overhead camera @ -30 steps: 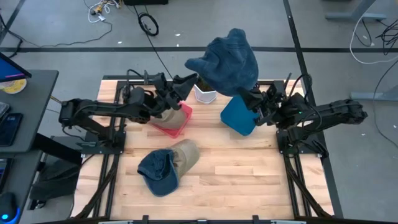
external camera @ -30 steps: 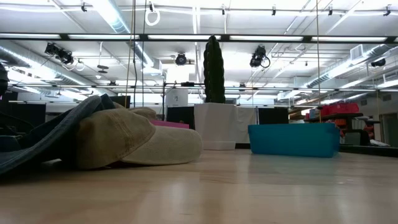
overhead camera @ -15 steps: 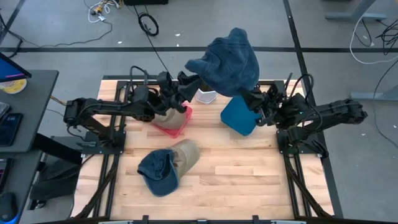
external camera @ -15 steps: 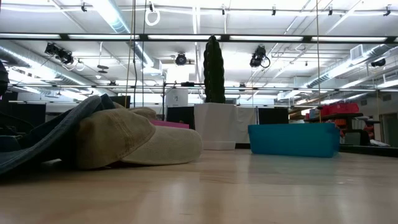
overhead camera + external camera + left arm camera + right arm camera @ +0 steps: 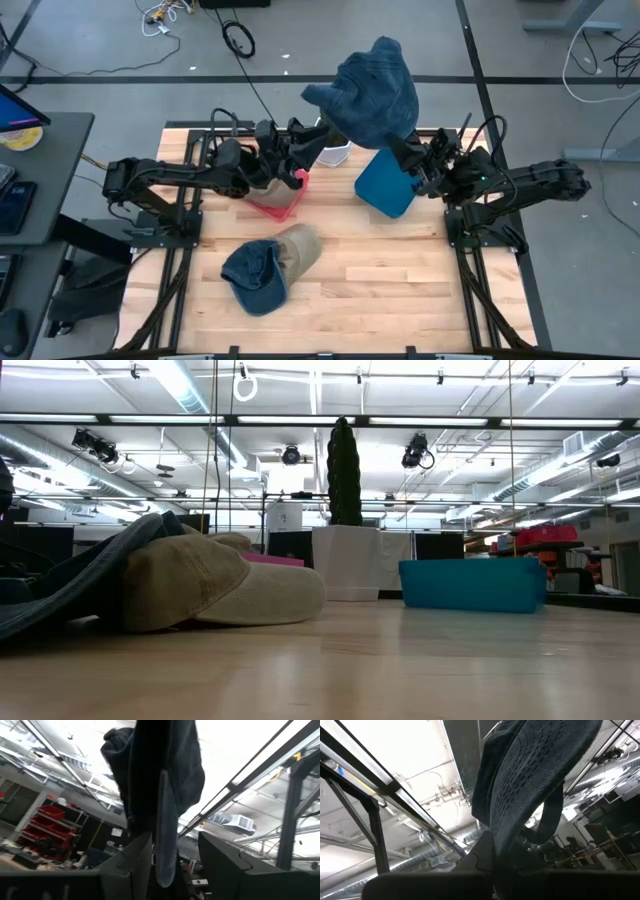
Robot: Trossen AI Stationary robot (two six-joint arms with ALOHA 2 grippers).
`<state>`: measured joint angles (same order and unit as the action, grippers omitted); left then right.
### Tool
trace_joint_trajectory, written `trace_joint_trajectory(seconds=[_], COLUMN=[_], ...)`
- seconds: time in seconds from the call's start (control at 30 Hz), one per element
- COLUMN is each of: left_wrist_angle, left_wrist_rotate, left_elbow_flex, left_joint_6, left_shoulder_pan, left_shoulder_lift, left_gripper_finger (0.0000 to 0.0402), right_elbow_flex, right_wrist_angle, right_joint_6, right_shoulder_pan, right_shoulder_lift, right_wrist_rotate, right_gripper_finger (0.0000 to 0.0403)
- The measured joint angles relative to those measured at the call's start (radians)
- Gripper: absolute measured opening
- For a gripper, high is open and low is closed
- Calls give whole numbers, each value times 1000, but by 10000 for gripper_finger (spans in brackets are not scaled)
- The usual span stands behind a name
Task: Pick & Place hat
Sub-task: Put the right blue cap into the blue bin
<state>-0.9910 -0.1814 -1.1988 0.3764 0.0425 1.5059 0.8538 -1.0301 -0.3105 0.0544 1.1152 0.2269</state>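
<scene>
1. The right gripper (image 5: pixel 408 160) is clenched on the lower edge of a dark blue denim cap (image 5: pixel 368 93), which is held aloft above the far side of the table, over the white square pot (image 5: pixel 336 152) and the blue plastic bin (image 5: pixel 385 186).
2. The left gripper (image 5: pixel 312 138) is raised to the cap's brim; in the left wrist view the brim (image 5: pixel 166 845) hangs between its spread fingers (image 5: pixel 135 862), with no closure seen.
3. Compared with a second ago, the left gripper is found closer to the cap, and the cap is shifted slightly toward the far edge.
4. A pink plastic bin (image 5: pixel 283 196) is seen beneath the left arm.
5. A tan cap (image 5: pixel 298 250) and a second blue cap (image 5: pixel 255 275) lie overlapped on the wooden table (image 5: pixel 380 290), unchanged.
</scene>
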Motion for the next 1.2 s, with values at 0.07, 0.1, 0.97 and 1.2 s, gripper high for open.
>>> trace_joint_trajectory(seconds=[0.07, 0.1, 0.97, 1.2], left_wrist_angle=[3, 2, -6, -10], left_wrist_rotate=[-6, -6, -18, 10], left_elbow_flex=[0, 0, 1, 1], left_joint_6=[0, -1, -24, -59], left_shoulder_pan=[0, 0, 13, 10], left_shoulder_lift=[2, 2, 23, 22], left_gripper_finger=[165, 165, 143, 54], right_elbow_flex=[0, 0, 0, -1], right_wrist_angle=[2, 3, 81, 71], right_joint_6=[-7, -15, -48, -50], right_shoulder_pan=[0, 0, 0, 0], right_shoulder_lift=[0, 0, 33, 34], right_wrist_rotate=[0, -1, -10, -10], right_gripper_finger=[6, 6, 6, 6])
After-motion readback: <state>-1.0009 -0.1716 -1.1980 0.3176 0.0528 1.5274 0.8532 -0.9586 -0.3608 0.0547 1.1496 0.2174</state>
